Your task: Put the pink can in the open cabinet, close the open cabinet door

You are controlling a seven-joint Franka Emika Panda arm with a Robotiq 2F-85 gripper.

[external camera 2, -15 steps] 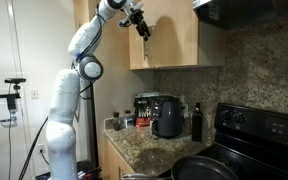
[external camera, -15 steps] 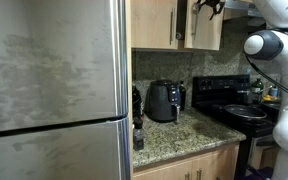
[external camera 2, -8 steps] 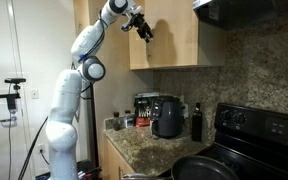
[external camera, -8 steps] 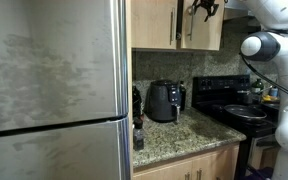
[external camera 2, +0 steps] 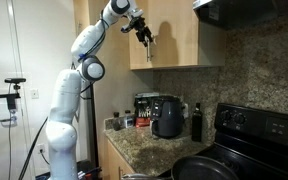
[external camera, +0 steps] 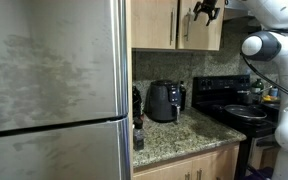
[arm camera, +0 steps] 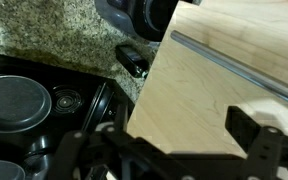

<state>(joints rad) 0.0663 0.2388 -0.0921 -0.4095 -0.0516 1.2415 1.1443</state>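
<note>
The pink can shows in no view. My gripper (external camera 2: pixel 146 40) is up at the light-wood cabinet (external camera 2: pixel 169 55), right against the face of the cabinet door (external camera 2: pixel 176 30). It appears at the top of an exterior view too, gripper (external camera: pixel 204 12) beside the door's silver bar handle (external camera: pixel 184 25). In the wrist view the cabinet door (arm camera: pixel 214 90) fills the middle, with its metal bar handle (arm camera: pixel 234 68) running slantwise. The gripper (arm camera: pixel 184 135) is open, its dark fingers (arm camera: pixel 259 135) spread over the panel with nothing between them. No cabinet interior shows.
A black air fryer (external camera 2: pixel 167 115) and a dark bottle (external camera 2: pixel 196 122) stand on the granite counter (external camera: pixel 174 130) below. The black stove (external camera: pixel 229 105) with a pan (external camera 2: pixel 199 168) is beside them. A steel fridge (external camera: pixel 54 90) fills one side. Small items crowd the counter's end (external camera 2: pixel 124 121).
The gripper has dropped a little along the cabinet door's face and turned, staying open. The cabinet door has swung nearly shut.
</note>
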